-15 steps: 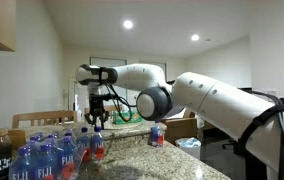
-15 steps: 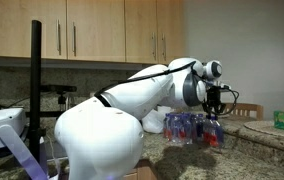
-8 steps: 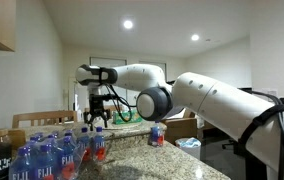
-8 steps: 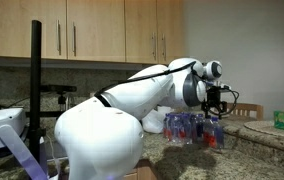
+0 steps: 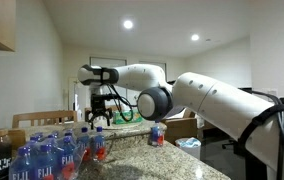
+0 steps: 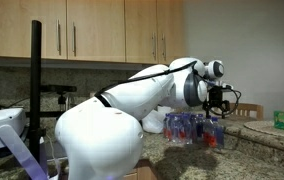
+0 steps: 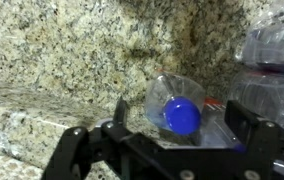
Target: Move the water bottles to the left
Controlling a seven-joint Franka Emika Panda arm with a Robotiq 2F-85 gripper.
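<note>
I'm looking down thru the wrist cam. The fingers (image 7: 121, 110) are standing wide open and holding nothing. One small water bottle (image 7: 182, 114) w/ a blue cap is standing upright right under them, between the two tips, on the speckled stone surface (image 7: 52, 50). I'm seeing a gap btw the bottle and one finger. On the other side I can't tell if it's touching. The FIJI pack (image 7: 277, 50) is showing at the edge of that view, just beside the bottle.

In an exterior view the arm (image 5: 212, 100) is reaching over the surface, and the fingers are hanging right over that water bottle (image 5: 98, 146), w/ its red label showing. The bottle is sitting just beside the FIJI pack (image 5: 37, 160). A second water bottle (image 5: 157, 133) is standing well apart from it, on the far side from the pack.
</note>
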